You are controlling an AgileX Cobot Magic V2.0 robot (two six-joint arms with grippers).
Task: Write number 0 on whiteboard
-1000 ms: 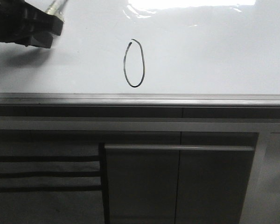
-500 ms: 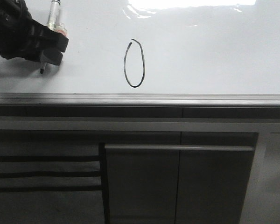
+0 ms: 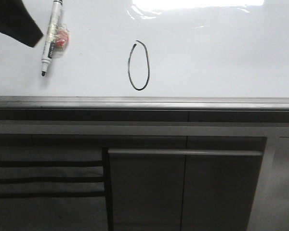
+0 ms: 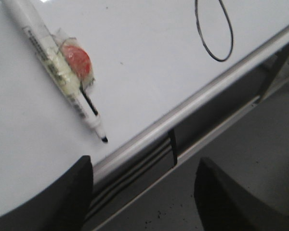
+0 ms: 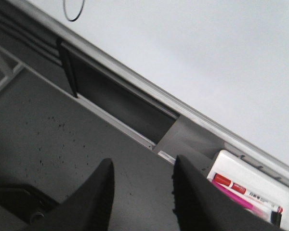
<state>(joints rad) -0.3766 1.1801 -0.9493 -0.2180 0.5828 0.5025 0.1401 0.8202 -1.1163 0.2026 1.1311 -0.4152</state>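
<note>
**One Hand-Drawn Figure, Little Else Legible**

The only sign that can be read is the number 0 [image 3: 138,65], a thin black hand-drawn tall narrow oval, slightly gapped at its top, standing on the large glossy white whiteboard [image 3: 221,53]. Part of its loop also shows in the left wrist view [image 4: 214,29] and the right wrist view [image 5: 73,9].

The white-barrelled marker with a black tip [image 3: 51,36] lying on the board carries a printed label along its barrel [image 4: 43,45], too blurred to read. The red-capped marker in the white tray [image 5: 248,191] likewise bears small print that cannot be made out.
</note>
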